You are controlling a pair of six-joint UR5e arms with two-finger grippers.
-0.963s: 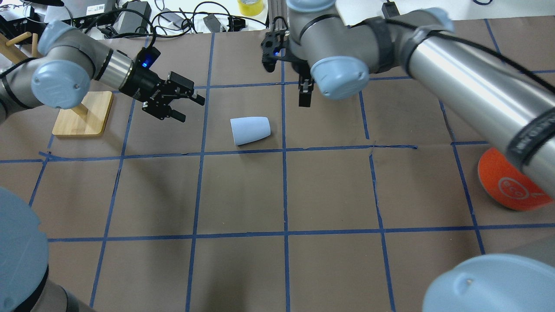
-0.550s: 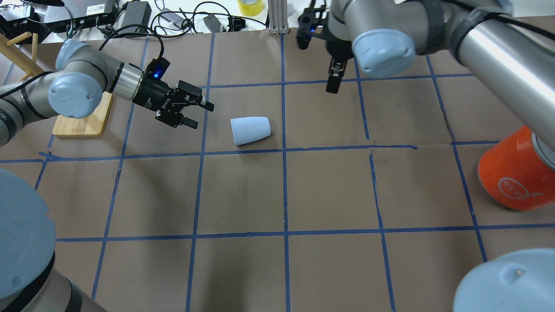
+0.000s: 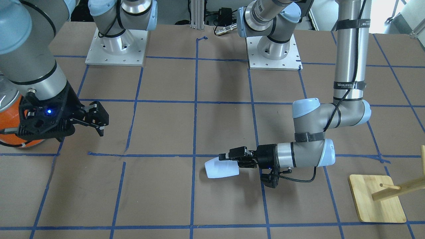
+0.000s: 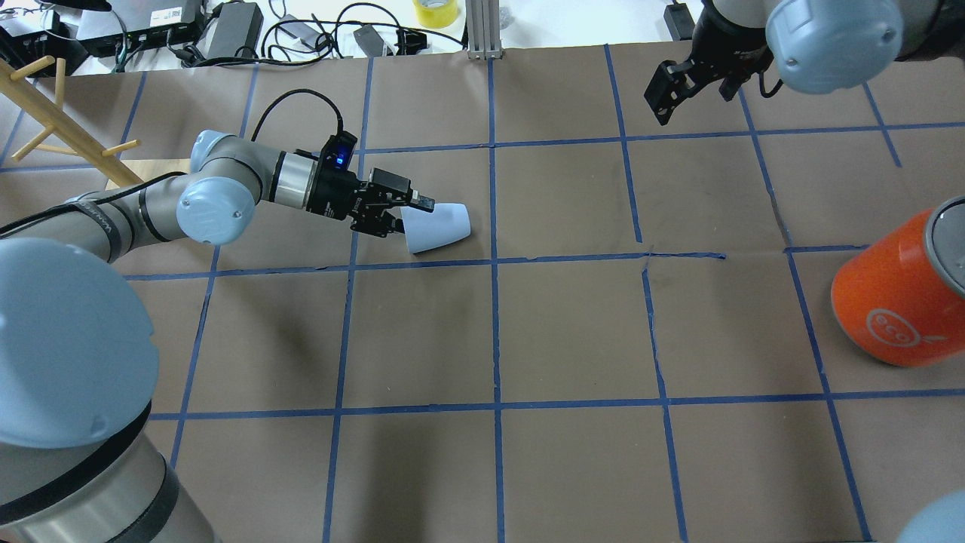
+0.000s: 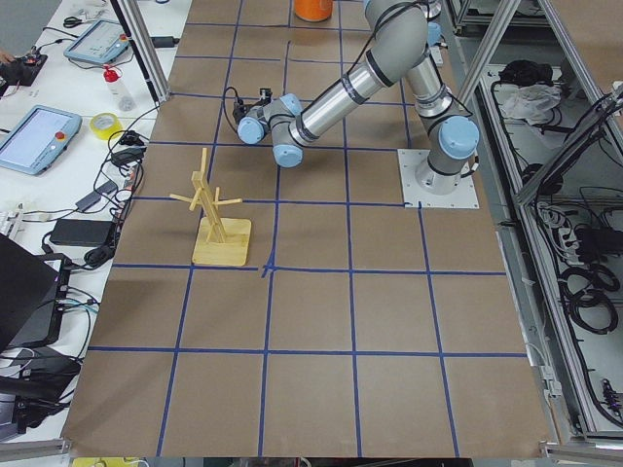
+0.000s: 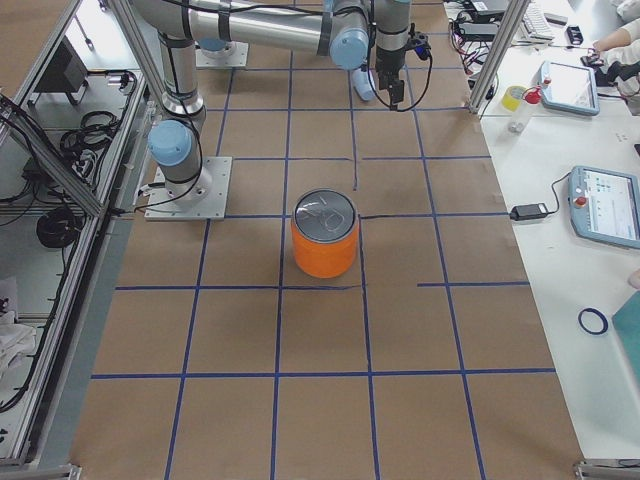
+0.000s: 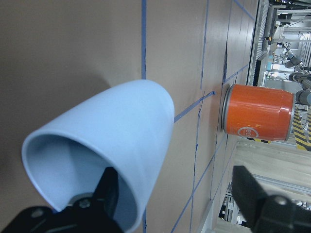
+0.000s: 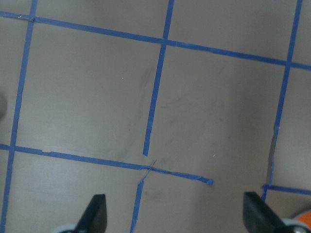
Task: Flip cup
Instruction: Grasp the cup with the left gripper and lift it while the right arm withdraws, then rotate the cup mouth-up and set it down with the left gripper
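Cup (image 4: 441,228) sideways, rim between spread left jaws

A brown paper table top (image 4: 573,332) gridded with blue tape lines (image 4: 495,339) is filling the overhead view. Along its 12 o'clock edge, a white bench (image 4: 573,23) is carrying a black power adapter (image 4: 234,26) and a yellow tape roll (image 4: 435,11). A pale wooden peg rack (image 4: 68,121) is standing at 10 o'clock.

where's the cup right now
In the overhead view the cup lies on its side left of the table's centre, just beyond a blue tape line. Its rim faces the open left gripper, which is right at its mouth.
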